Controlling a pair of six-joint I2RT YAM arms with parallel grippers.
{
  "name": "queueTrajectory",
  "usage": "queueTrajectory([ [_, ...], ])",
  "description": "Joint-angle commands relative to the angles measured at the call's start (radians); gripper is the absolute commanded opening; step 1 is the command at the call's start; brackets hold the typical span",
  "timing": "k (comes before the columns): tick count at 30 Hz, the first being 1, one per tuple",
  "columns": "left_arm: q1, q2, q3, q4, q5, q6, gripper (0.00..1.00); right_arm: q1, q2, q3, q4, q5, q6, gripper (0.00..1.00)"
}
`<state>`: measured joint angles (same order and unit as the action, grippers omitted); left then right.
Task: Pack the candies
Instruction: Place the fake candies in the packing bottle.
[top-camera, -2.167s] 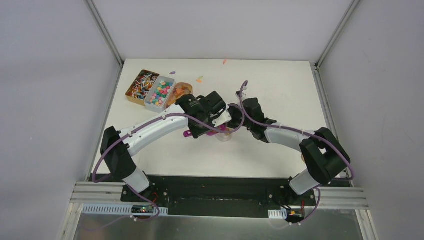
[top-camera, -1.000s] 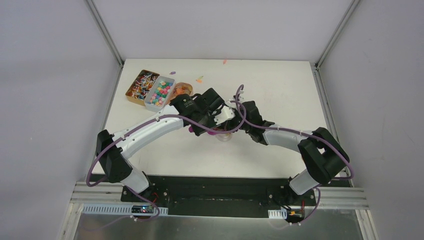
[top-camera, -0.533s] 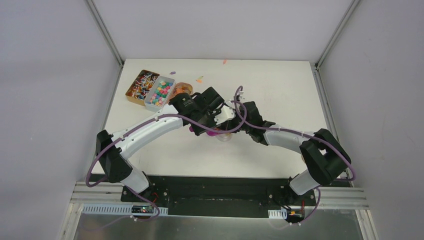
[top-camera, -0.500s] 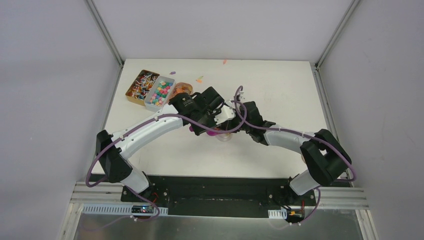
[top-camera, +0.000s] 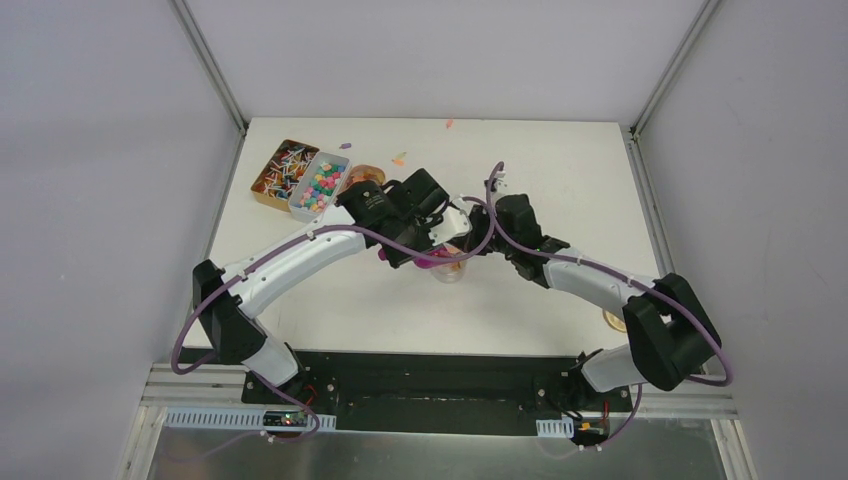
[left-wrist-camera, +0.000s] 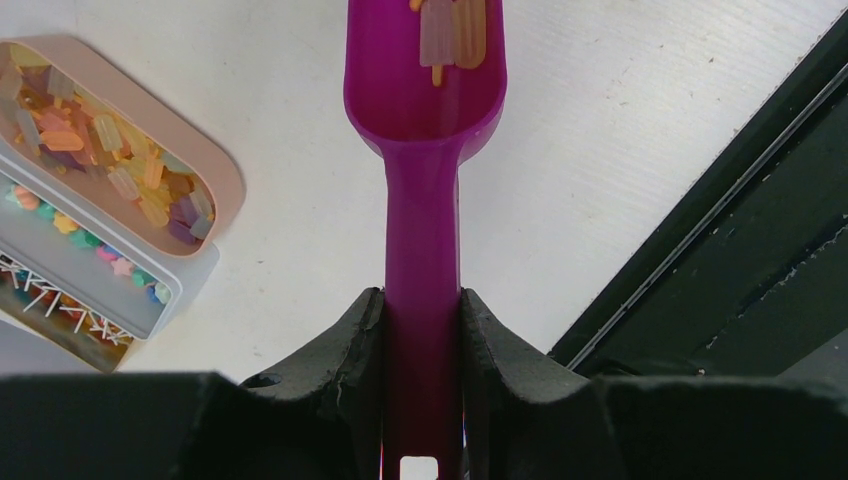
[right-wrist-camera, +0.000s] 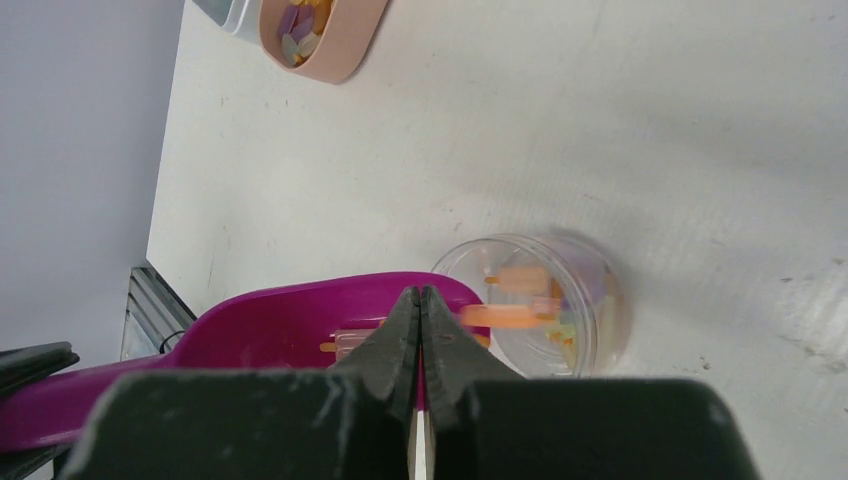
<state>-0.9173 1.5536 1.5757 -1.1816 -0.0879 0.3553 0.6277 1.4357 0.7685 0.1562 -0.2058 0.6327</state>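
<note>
My left gripper (left-wrist-camera: 422, 320) is shut on the handle of the magenta scoop (left-wrist-camera: 424, 90). A few orange and pink candies (left-wrist-camera: 450, 30) lie in its bowl. In the top view the scoop (top-camera: 425, 262) is at the rim of the small clear jar (top-camera: 447, 268), under my left gripper (top-camera: 415, 245). My right gripper (right-wrist-camera: 420, 300) is shut and empty, its tips just over the scoop (right-wrist-camera: 290, 330) bowl's edge. Orange candies (right-wrist-camera: 515, 282) show blurred at the jar (right-wrist-camera: 540, 300) mouth; more lie inside it.
Three trays stand at the back left: a wooden one (top-camera: 283, 170), a grey one with coloured candies (top-camera: 320, 185) and a pink one with amber candies (top-camera: 362, 178). A few stray candies (top-camera: 400, 158) lie at the back. A gold lid (top-camera: 613, 320) lies near the right arm.
My right arm has kept its gripper by the jar, its elbow swinging outward and uncovering the gold lid. The left arm and scoop have shifted slightly and stay at the jar.
</note>
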Motion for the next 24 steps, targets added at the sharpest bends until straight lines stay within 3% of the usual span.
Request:
queueTrajectory([
  [1, -0.008, 0.009, 0.039, -0.010, -0.016, 0.001, 0.00, -0.040, -0.063, 0.038, -0.011, 0.000, -0.036, 0.00],
  [24, -0.008, 0.025, 0.106, -0.103, -0.044, 0.003, 0.00, -0.102, -0.166, 0.003, -0.053, -0.020, -0.075, 0.01],
])
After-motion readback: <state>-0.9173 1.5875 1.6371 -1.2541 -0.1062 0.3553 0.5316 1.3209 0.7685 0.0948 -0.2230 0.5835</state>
